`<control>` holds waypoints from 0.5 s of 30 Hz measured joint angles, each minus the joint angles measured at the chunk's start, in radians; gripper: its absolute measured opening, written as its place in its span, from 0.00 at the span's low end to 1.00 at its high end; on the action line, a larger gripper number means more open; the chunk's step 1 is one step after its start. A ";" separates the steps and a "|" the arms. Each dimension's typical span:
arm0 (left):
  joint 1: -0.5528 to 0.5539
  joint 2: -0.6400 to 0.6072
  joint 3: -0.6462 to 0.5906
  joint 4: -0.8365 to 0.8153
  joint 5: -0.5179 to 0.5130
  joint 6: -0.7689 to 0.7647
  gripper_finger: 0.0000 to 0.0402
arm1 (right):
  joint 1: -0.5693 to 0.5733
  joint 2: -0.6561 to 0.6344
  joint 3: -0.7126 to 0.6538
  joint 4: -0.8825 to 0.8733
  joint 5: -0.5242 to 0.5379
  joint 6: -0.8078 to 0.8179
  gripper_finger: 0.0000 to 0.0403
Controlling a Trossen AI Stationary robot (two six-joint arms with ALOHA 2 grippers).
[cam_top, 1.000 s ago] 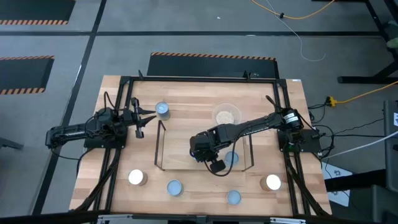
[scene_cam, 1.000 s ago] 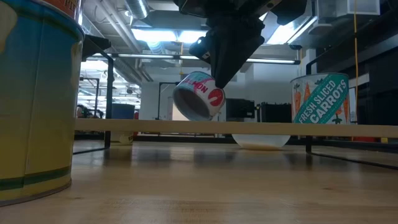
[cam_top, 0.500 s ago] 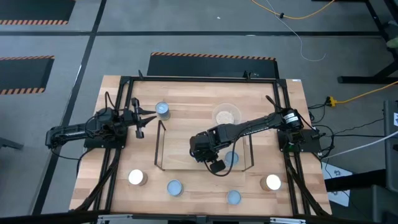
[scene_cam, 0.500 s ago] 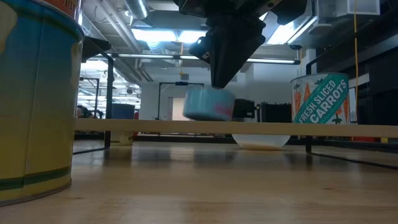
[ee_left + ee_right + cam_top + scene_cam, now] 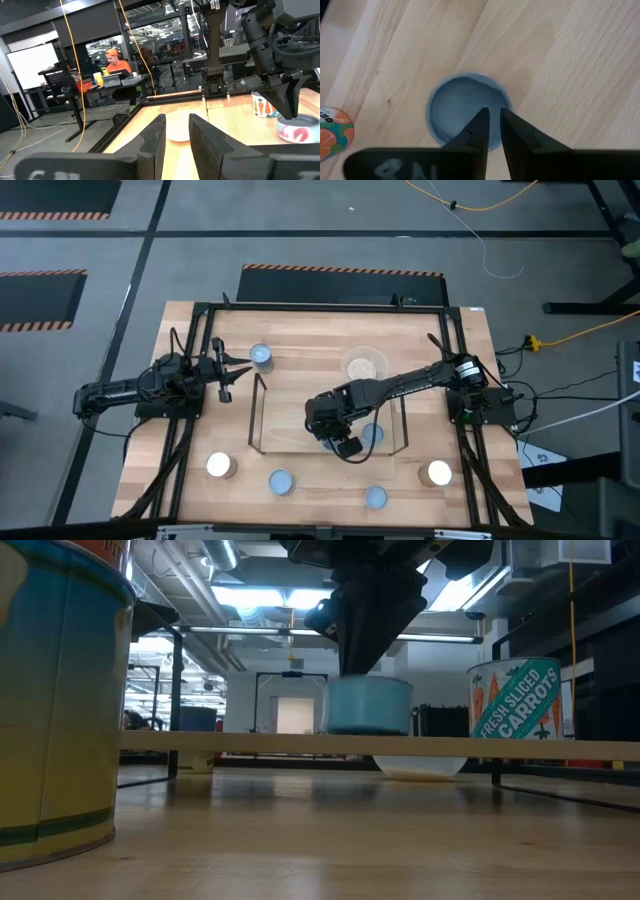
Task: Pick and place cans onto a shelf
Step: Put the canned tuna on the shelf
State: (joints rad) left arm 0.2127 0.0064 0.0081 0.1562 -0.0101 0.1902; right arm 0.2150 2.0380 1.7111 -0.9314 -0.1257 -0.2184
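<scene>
Hovering right pincer (image 5: 492,116), fingers slightly apart, above can (image 5: 368,706), seemingly on shelf (image 5: 262,393)

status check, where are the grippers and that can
Right gripper above the shelf, fingers nearly together, empty. Blue can upright on shelf directly below. Left gripper parked at table's left, empty. Nothing in the way.

overhead, table-level, two wrist views
</scene>
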 joint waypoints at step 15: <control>0.000 0.000 0.000 0.000 0.000 0.000 0.19 | -0.028 0.000 0.000 0.006 -0.006 0.248 0.24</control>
State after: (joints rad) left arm 0.2127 0.0065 0.0082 0.1566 -0.0099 0.1902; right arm 0.1870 2.0380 1.7115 -0.9257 -0.1322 0.0292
